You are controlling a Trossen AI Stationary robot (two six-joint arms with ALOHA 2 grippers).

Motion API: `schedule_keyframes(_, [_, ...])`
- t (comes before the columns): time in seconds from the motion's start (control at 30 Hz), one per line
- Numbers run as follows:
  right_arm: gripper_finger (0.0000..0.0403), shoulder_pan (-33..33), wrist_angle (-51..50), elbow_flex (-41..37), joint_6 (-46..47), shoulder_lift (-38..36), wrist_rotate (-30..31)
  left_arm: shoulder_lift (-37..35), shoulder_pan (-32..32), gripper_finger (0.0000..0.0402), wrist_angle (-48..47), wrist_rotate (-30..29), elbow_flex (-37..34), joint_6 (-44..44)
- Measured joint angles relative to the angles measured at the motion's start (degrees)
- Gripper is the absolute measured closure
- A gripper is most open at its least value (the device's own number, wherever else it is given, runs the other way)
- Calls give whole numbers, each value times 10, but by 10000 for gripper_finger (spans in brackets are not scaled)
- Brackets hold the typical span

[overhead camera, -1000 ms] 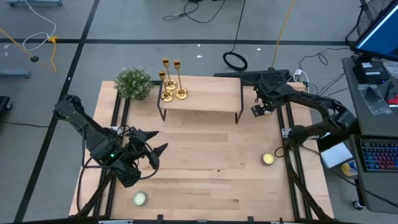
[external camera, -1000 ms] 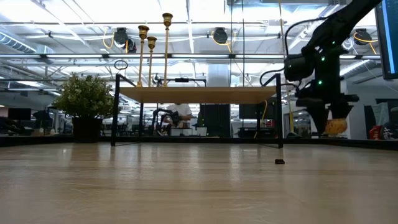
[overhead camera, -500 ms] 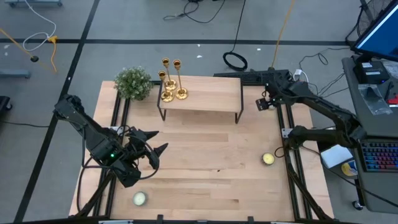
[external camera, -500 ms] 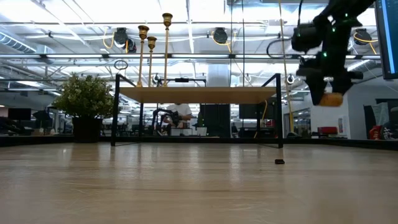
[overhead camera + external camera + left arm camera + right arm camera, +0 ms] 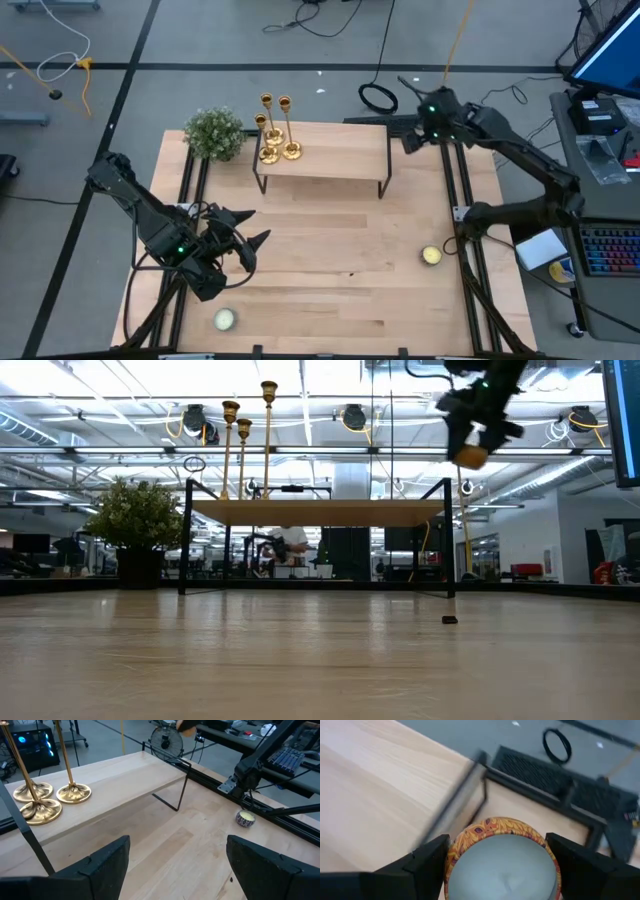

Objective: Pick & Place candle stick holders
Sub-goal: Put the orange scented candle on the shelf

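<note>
Three gold candle stick holders (image 5: pixel 275 138) stand on their round bases at the left end of a raised wooden shelf (image 5: pixel 335 150). They also show in the low view (image 5: pixel 243 435) and the left wrist view (image 5: pixel 45 800). My right gripper (image 5: pixel 411 142) is high above the shelf's right end, shut on a round candle in an orange patterned tin (image 5: pixel 502 855), which also shows in the low view (image 5: pixel 470 456). My left gripper (image 5: pixel 250 228) hangs open and empty over the table's near left part. My right gripper pinches the candle tin's round side wall (image 5: pixel 457 847) between its two fingers (image 5: pixel 427 865), one on each opposite side. The fingers come from above, pointing down. The tin is lifted clear, well above the shelf, with its whitish wax top toward the wrist camera.
A green bushy plant (image 5: pixel 214 132) stands at the table's far left beside the shelf. One loose candle (image 5: pixel 431 256) lies near the right edge and another (image 5: pixel 224 319) near the front left. A small dark bit (image 5: pixel 350 273) lies mid-table. Black rails run along both sides.
My right gripper has risen with the candle and gone toward the far edge and then left, toward the shelf's right end. The candle has stayed in its fingers, lifted clear.
</note>
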Motion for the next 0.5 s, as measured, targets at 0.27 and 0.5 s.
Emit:
schedule_keyframes(0.27, [112, 55, -2, 140, -57, 132, 0, 0, 11, 75, 0, 1, 0, 1])
schedule_keyframes(0.5, [112, 78, -1, 239, -105, 240, -2, 0, 13, 75, 0, 1, 0, 3])
